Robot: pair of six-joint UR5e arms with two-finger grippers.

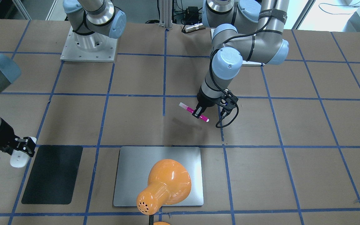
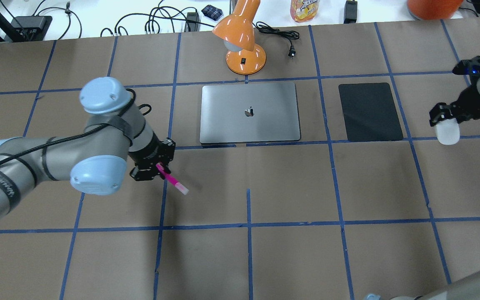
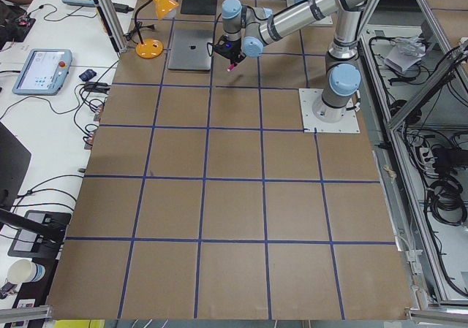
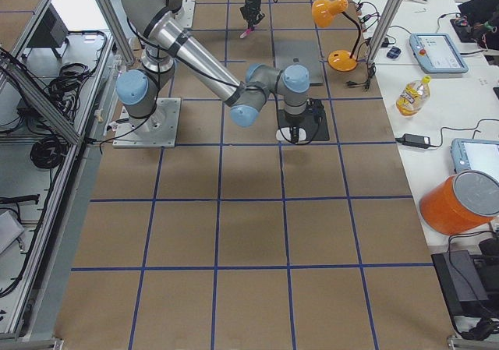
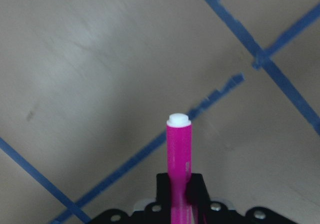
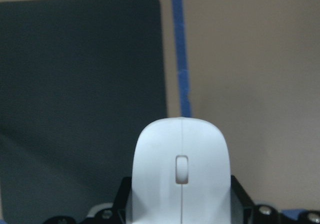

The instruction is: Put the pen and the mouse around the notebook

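Centre frame, the left gripper [image 1: 199,112] clamps the pen [image 1: 188,108] aloft; at left edge, the right gripper [image 1: 24,147] grips the mouse [image 1: 18,160] beside the pad [image 1: 53,175].

Magenta pen [image 5: 179,154], white mouse [image 6: 160,179], silver notebook [image 2: 265,125], black pad [image 2: 370,111]

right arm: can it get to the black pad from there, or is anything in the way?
Probably yes. The right gripper, shut on the mouse, hangs just off the outer edge of the pad. The pad is bare and nothing lies between them.
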